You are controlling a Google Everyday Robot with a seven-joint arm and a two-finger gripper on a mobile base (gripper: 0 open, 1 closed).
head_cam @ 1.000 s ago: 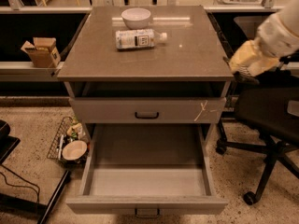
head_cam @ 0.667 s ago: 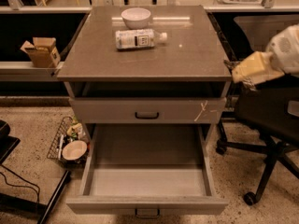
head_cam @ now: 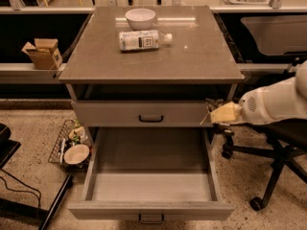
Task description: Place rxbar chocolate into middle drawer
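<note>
The middle drawer (head_cam: pixel 151 186) is pulled wide open at the bottom of the grey cabinet; its plain grey inside holds nothing and its loop handle (head_cam: pixel 151 218) shows at the front. My gripper (head_cam: pixel 212 110) reaches in from the right on a white arm (head_cam: pixel 273 104), at the right end of the closed drawer front (head_cam: pixel 144 114) and above the open drawer's right rear corner. The rxbar chocolate does not show on the top or in the drawer; I cannot tell whether it is at the gripper.
A white-labelled clear bottle (head_cam: pixel 141 40) lies on the cabinet top (head_cam: pixel 192 56) with a white bowl (head_cam: pixel 140 18) behind it. An office chair (head_cam: pixel 283 147) stands on the right. A wire basket with a bowl (head_cam: pixel 72 150) sits on the floor at the left, and a cardboard box (head_cam: pixel 43 51) on the left ledge.
My arm has come down and to the left, from beside the cabinet top's right edge to the level of the closed drawer front. Nothing else has moved.
</note>
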